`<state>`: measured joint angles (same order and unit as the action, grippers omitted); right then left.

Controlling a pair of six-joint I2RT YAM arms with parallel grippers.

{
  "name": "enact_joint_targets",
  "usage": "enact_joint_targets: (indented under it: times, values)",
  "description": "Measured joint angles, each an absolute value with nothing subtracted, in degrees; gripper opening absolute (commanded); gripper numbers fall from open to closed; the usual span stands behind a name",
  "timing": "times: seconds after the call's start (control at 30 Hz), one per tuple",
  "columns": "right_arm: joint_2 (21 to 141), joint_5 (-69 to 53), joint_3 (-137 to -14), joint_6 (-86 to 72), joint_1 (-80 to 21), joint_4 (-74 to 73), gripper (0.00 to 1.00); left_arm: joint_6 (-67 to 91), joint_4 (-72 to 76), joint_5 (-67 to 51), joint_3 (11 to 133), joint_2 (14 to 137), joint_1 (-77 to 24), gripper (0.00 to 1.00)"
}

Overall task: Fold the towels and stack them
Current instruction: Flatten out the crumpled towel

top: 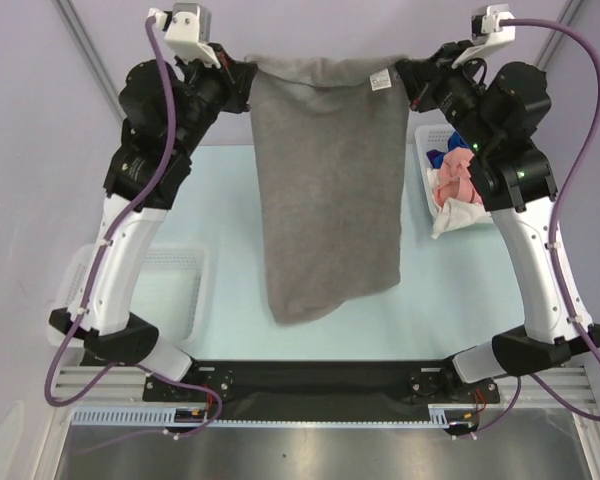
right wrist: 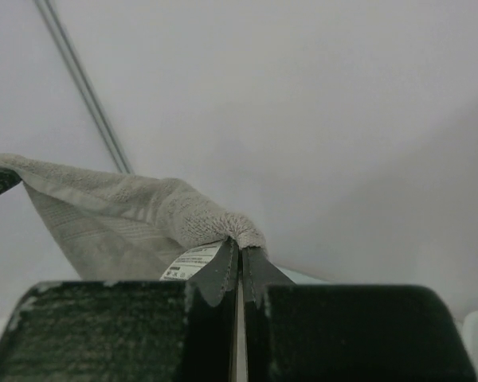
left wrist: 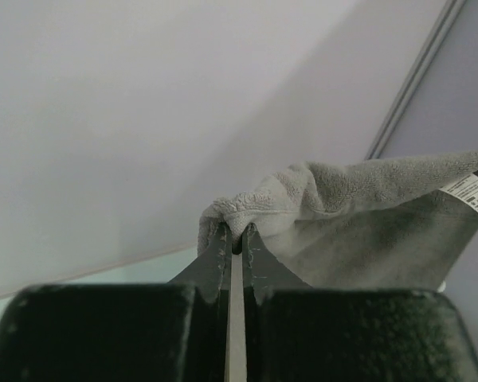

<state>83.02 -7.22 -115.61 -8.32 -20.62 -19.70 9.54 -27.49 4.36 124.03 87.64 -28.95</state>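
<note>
While the grey towel (top: 330, 190) hangs spread above the table (top: 220, 200) toward its far edge, I have left gripper (top: 248, 82) and right gripper (top: 408, 75) each clenched on one top corner.

The hanging grey towel (top: 330, 180) covers the middle of the table (top: 220, 200) in the top view, so nothing behind it can be seen. The right arm (top: 510, 150) blocks much of the right basket (top: 421, 165). The heap of towels (top: 452, 185) in it shows pink, white and blue, perhaps green, but they cannot be counted. The left arm (top: 120, 265) crosses the left basket (top: 185, 290). The print on the tag (top: 381, 80) is too small to read. In both wrist views the grey towel runs off the frame, and its pinched corners are hidden between the fingers (left wrist: 213, 267).
</note>
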Motion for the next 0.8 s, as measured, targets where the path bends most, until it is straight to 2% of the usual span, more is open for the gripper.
enact_joint_targets:
  times: [0.47, 0.8]
  values:
    - [64.03, -15.66, -117.64, -13.15, -20.97, -16.93, 0.00, 8.80, -24.38, 1.91, 118.93, 66.24, -37.71, 0.00]
    - [63.79, -18.06, -118.15, -15.20, -21.08, -16.47, 0.00, 8.75, -24.25, -0.16, 118.80, 65.80, -38.50, 0.00]
